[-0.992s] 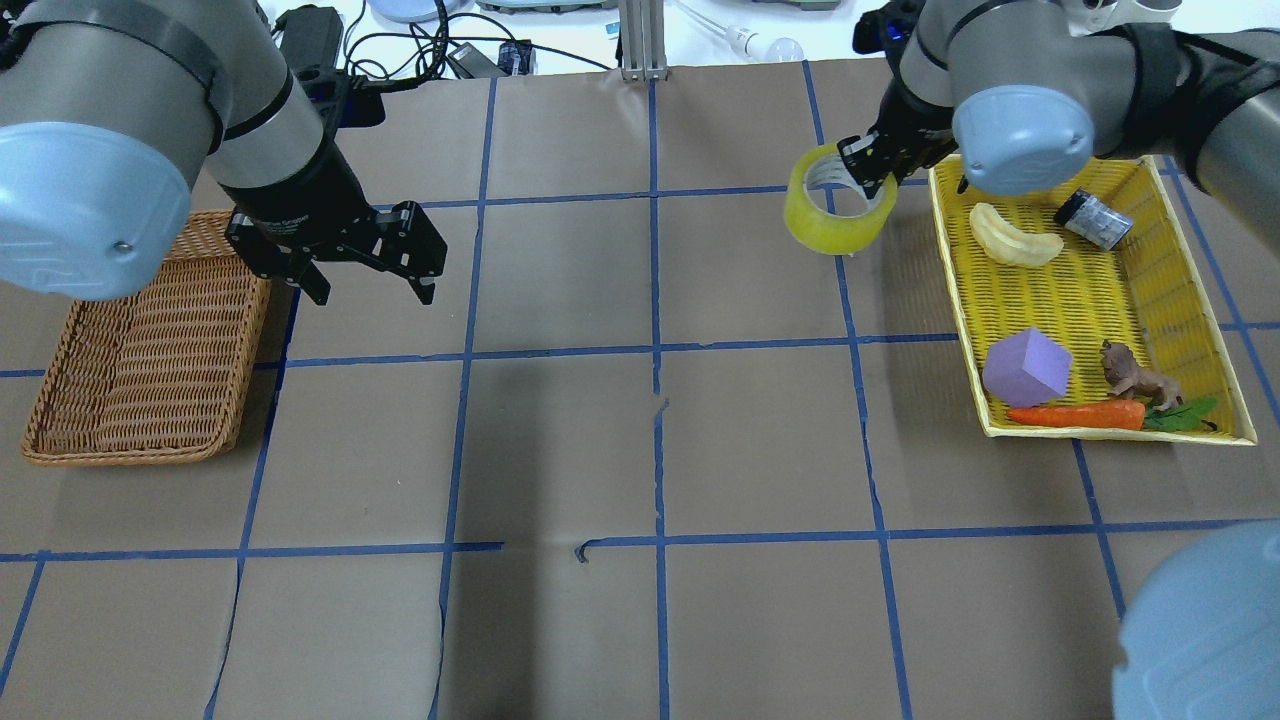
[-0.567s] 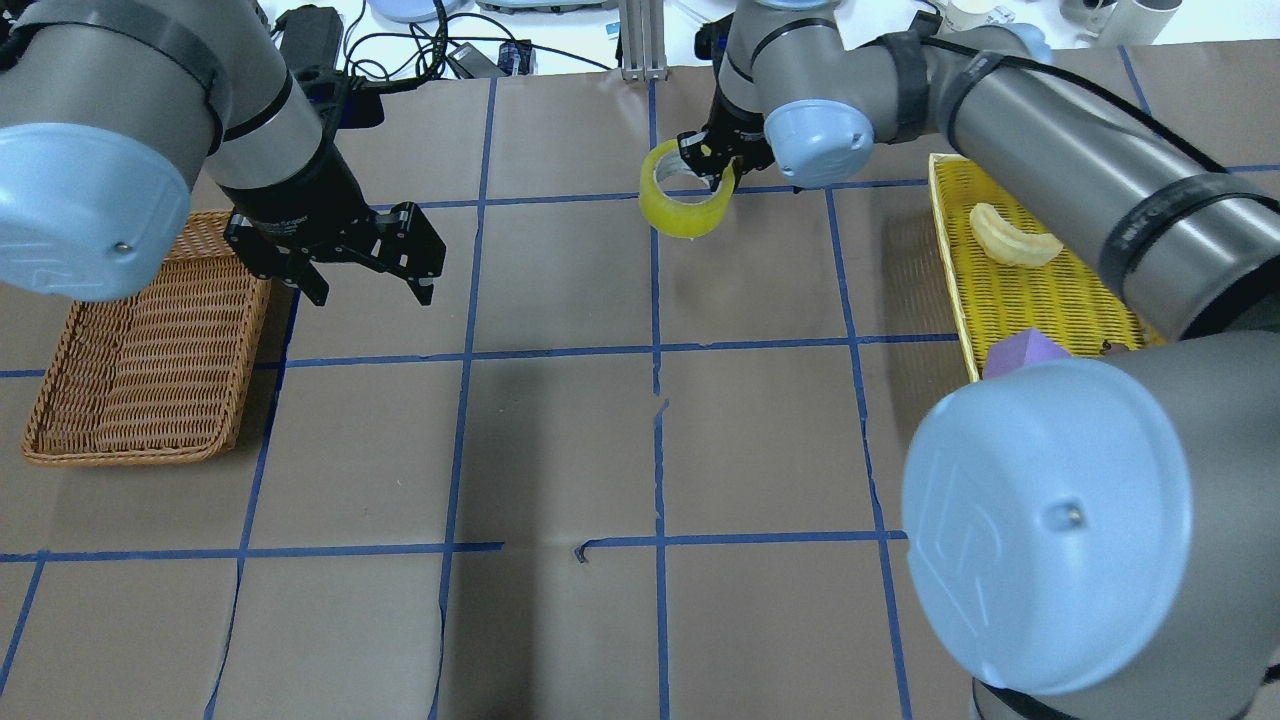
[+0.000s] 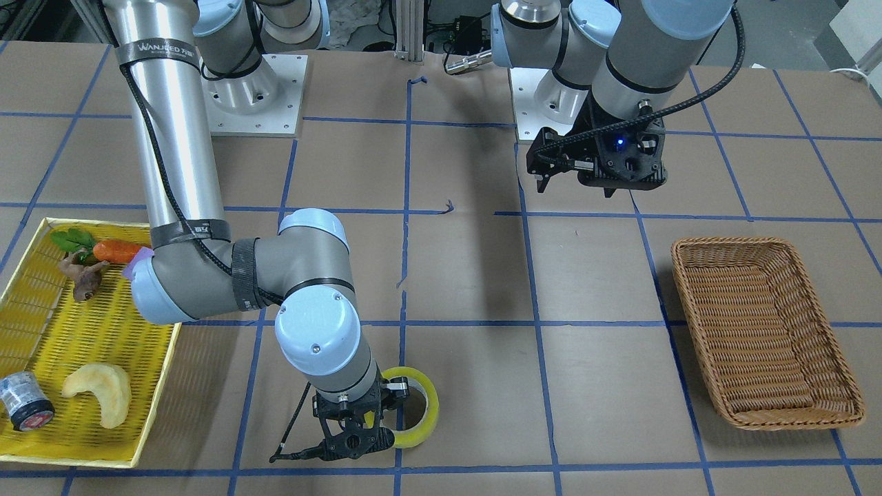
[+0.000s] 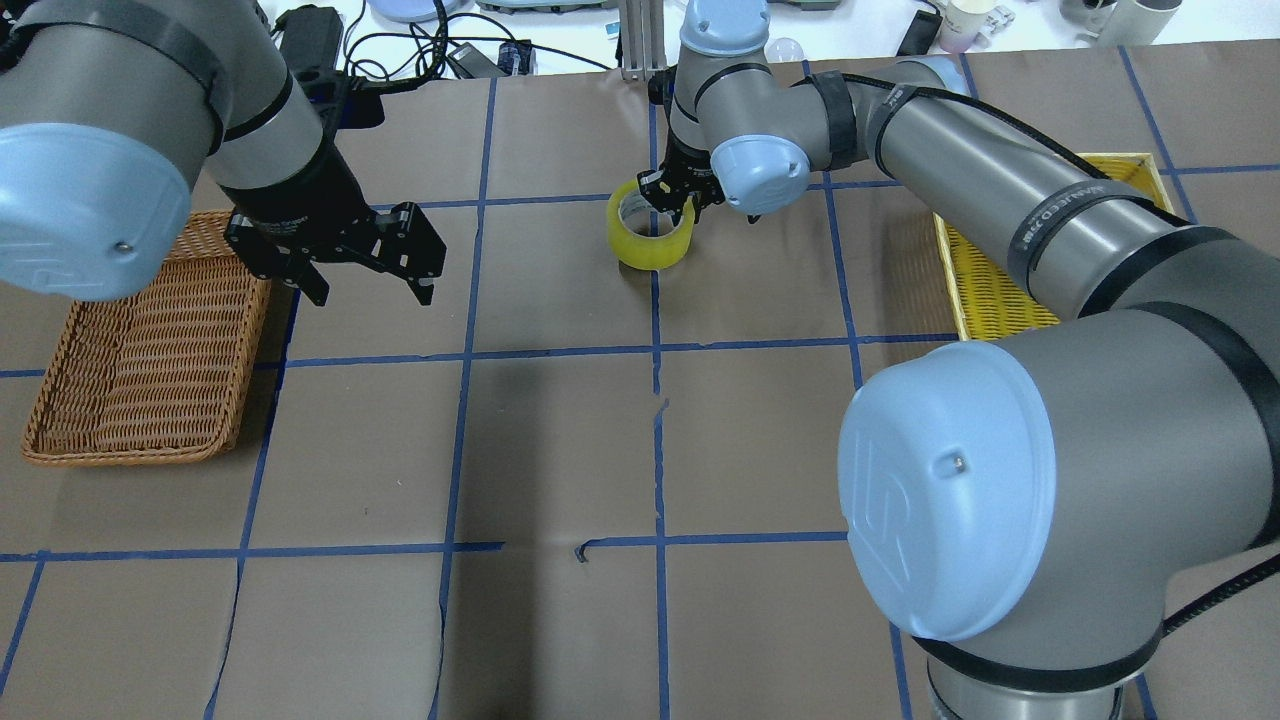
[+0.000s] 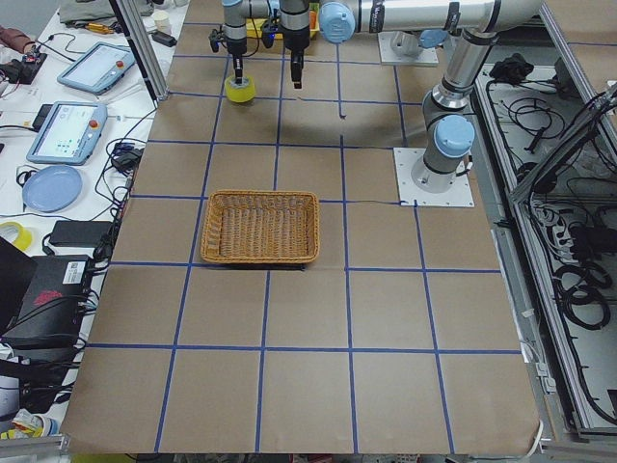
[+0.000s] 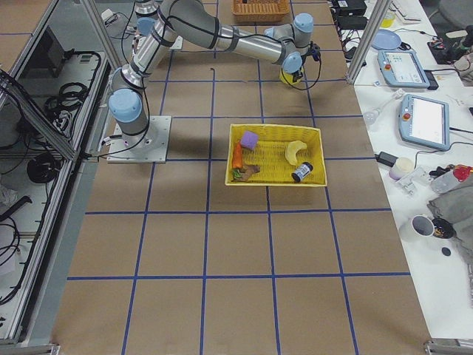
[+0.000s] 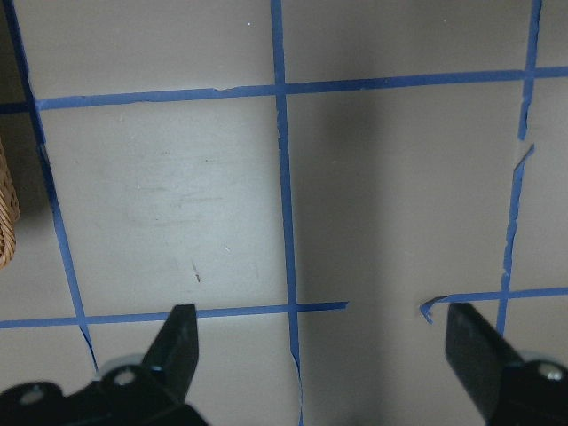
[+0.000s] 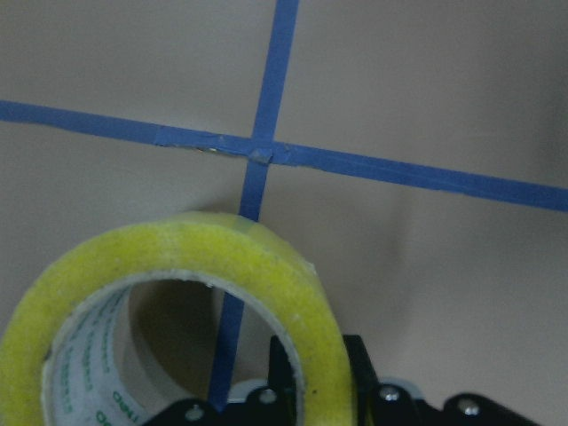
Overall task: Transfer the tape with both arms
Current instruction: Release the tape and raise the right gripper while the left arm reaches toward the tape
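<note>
The yellow tape is a wide roll with a grey-white core, standing open end up at the far middle of the table, on a blue grid line. My right gripper is shut on the tape's wall, one finger inside the ring and one outside, as the right wrist view shows. The tape is very low; I cannot tell whether it touches the table. My left gripper is open and empty, hanging above the table beside the wicker basket, well apart from the tape. It also shows in the front-facing view.
A wicker basket lies at the table's left side. A yellow tray at the right side holds a banana, a small grey cylinder, a carrot and an animal figure. The right arm's elbow fills the overhead view's lower right.
My right arm has carried the tape leftward from beside the yellow tray to the table's centre line and lowered it. The left arm has not moved.
</note>
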